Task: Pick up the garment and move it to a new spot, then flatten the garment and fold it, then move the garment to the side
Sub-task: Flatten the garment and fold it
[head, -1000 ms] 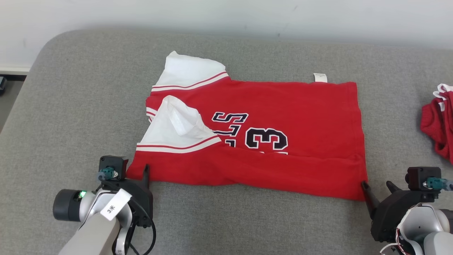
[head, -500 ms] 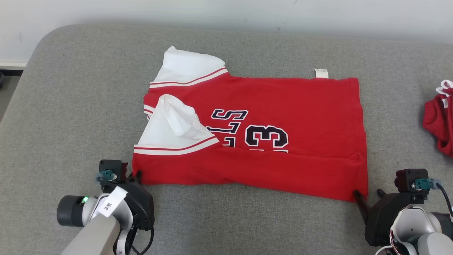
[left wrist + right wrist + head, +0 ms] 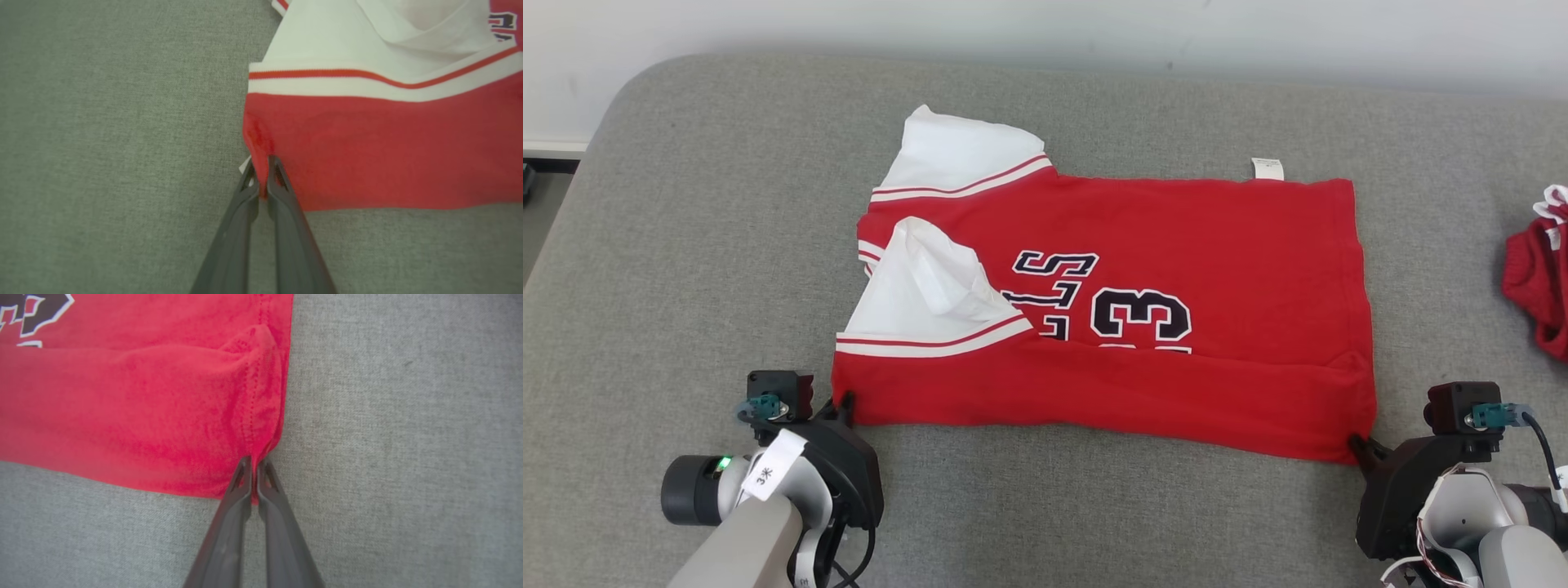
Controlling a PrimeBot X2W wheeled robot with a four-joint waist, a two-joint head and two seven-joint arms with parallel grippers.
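Note:
The garment (image 3: 1143, 269) is a red jersey with white sleeves and dark lettering, spread sideways on the grey cushioned surface (image 3: 686, 245) with its near long edge folded over. My left gripper (image 3: 844, 402) is shut on the garment's near left corner; in the left wrist view the fingers (image 3: 261, 163) pinch a ridge of red cloth (image 3: 367, 143). At the near right corner my right gripper (image 3: 1356, 443) is shut on the hem, and the right wrist view shows both fingers (image 3: 254, 461) clamped on the puckered red fabric (image 3: 143, 408).
Another red and white piece of clothing (image 3: 1539, 278) lies bunched at the right edge of the surface. A pale wall (image 3: 1045, 33) runs behind the far edge. The surface's rounded left corner drops off to a floor strip (image 3: 535, 204).
Both grippers have closed on the garment's near corners, the left first, then the right. The head camera has shifted slightly.

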